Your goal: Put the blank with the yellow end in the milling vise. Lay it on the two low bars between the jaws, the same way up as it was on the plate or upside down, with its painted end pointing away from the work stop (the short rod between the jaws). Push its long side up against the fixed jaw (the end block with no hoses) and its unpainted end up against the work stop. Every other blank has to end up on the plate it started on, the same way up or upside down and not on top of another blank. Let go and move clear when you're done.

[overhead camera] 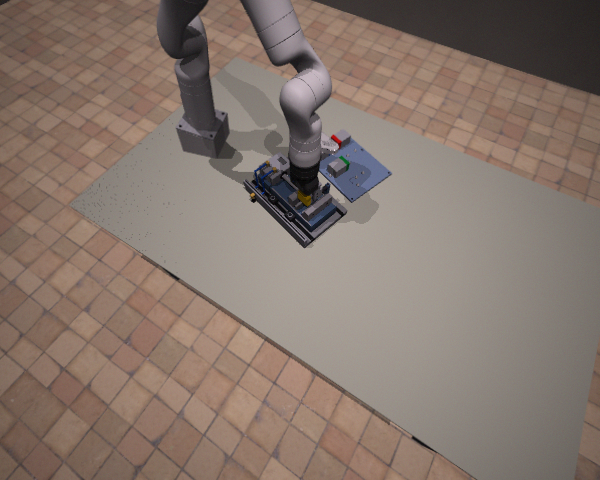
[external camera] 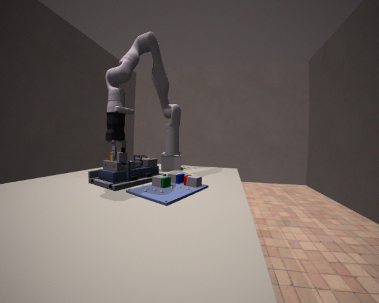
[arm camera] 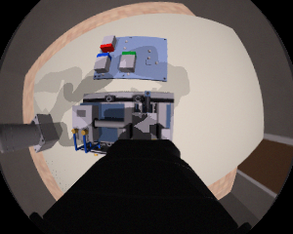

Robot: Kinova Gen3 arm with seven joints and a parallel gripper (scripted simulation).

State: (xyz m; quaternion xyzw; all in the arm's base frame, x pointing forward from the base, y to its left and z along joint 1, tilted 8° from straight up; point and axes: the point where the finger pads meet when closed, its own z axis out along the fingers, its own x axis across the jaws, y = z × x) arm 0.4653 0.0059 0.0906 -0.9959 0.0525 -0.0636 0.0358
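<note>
My gripper [overhead camera: 306, 195] is shut on the blank with the yellow end [overhead camera: 305, 197] and holds it between the jaws of the milling vise [overhead camera: 297, 211]. In the exterior view the gripper [external camera: 117, 150] stands upright over the vise [external camera: 124, 172], and the blank's yellow end [external camera: 112, 153] shows just above the vise blocks. I cannot tell whether the blank touches the low bars. In the wrist view my own dark body hides part of the blank; the vise [arm camera: 123, 120] shows beyond it.
The blue plate [overhead camera: 355, 170] lies beside the vise with the green-ended blank [overhead camera: 338, 165] and the red-ended blank [overhead camera: 340, 136]. The exterior view also shows the blue-ended blank [external camera: 176, 177]. The arm's base [overhead camera: 202, 133] stands behind the vise.
</note>
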